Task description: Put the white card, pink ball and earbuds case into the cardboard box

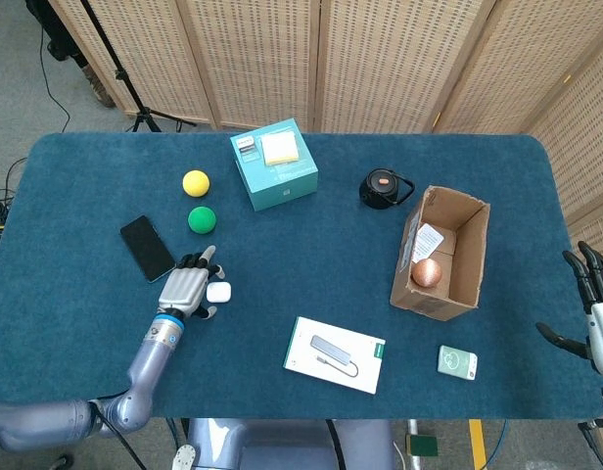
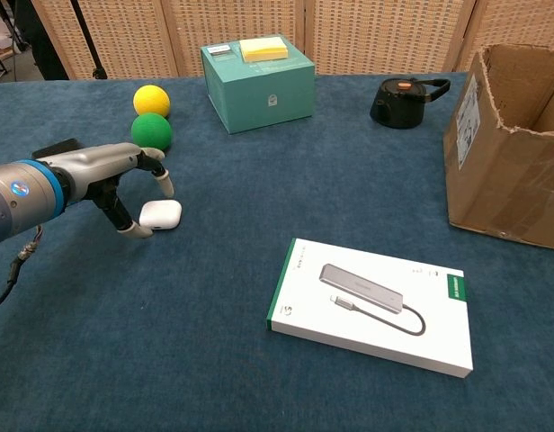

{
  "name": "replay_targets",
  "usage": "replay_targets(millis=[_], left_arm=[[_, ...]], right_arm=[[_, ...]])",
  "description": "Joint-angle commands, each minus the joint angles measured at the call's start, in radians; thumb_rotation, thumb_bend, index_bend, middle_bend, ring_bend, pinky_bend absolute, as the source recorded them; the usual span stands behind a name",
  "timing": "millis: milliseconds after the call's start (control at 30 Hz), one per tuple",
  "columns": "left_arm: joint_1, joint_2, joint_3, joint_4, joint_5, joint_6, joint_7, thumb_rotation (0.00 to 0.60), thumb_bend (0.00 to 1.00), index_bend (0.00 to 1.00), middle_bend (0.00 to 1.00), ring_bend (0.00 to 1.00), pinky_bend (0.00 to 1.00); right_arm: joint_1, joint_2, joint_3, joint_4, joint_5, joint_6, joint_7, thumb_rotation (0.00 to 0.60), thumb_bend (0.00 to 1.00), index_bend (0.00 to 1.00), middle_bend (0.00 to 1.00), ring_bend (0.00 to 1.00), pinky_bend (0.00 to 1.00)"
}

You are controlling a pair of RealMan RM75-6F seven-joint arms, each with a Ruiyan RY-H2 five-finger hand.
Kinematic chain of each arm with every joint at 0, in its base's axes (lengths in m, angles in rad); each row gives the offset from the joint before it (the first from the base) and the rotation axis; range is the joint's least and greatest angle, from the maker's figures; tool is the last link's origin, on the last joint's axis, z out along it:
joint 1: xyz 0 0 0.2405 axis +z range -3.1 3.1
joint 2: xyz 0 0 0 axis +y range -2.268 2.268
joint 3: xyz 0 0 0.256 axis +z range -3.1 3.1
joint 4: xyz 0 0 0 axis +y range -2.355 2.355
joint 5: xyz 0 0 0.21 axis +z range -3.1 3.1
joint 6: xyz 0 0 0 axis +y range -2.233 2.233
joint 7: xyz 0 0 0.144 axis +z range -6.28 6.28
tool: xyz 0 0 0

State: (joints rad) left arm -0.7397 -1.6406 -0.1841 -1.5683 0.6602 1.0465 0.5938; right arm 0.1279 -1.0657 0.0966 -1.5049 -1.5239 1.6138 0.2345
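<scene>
The white earbuds case (image 1: 219,291) (image 2: 160,214) lies on the blue cloth at the left. My left hand (image 1: 187,287) (image 2: 111,175) is open beside it. Its thumb sits low at the case's left edge and its fingertips (image 2: 166,184) hang just above the case. I cannot tell whether they touch. The cardboard box (image 1: 473,264) (image 2: 502,171) stands open at the right. Inside it lie the pink ball (image 1: 426,273) and a white card-like piece (image 1: 428,238). At the table's far right edge my right hand (image 1: 597,305) is open and holds nothing.
A black phone (image 1: 148,247) lies just left of my left hand. A green ball (image 1: 202,219), a yellow ball (image 1: 195,182) and a teal box (image 1: 274,164) sit behind it. Also there: a black round object (image 1: 384,188), a white hub package (image 1: 336,354) and a small pale-green item (image 1: 457,361).
</scene>
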Motion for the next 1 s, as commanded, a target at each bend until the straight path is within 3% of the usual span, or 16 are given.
replay_targets(millis=[33, 133, 367, 700, 833, 1000], left_arm=[[-0.007, -0.023, 0.004, 0.018, -0.010, 0.013, 0.011, 0.600, 0.25, 0.36, 0.00, 0.00, 0.00], [-0.013, -0.035, 0.004, 0.027, -0.020, 0.017, 0.021, 0.600, 0.26, 0.39, 0.00, 0.00, 0.00], [-0.019, -0.051, 0.005, 0.037, -0.022, 0.040, 0.037, 0.600, 0.37, 0.57, 0.00, 0.00, 0.00], [-0.006, -0.028, 0.010, -0.004, 0.025, 0.072, 0.026, 0.600, 0.40, 0.61, 0.00, 0.00, 0.00], [0.002, -0.007, 0.013, -0.045, 0.095, 0.085, -0.003, 0.600, 0.40, 0.61, 0.00, 0.00, 0.00], [0.001, 0.046, 0.051, -0.082, 0.395, 0.020, -0.179, 0.600, 0.40, 0.62, 0.00, 0.00, 0.00]], right_arm=[[-0.002, 0.002, 0.003, -0.001, -0.001, 0.001, 0.003, 0.600, 0.00, 0.00, 0.00, 0.00, 0.09], [-0.004, 0.003, 0.007, 0.000, 0.000, -0.001, 0.009, 0.600, 0.00, 0.00, 0.00, 0.00, 0.09], [-0.007, 0.005, 0.013, 0.001, 0.000, -0.007, 0.014, 0.600, 0.00, 0.00, 0.00, 0.00, 0.09], [-0.012, 0.006, 0.020, -0.002, -0.003, -0.009, 0.013, 0.600, 0.00, 0.00, 0.00, 0.00, 0.09], [-0.014, 0.007, 0.022, -0.004, -0.005, -0.007, 0.013, 0.600, 0.00, 0.00, 0.00, 0.00, 0.09], [-0.015, 0.007, 0.023, -0.010, -0.009, -0.009, 0.004, 0.600, 0.00, 0.00, 0.00, 0.00, 0.09]])
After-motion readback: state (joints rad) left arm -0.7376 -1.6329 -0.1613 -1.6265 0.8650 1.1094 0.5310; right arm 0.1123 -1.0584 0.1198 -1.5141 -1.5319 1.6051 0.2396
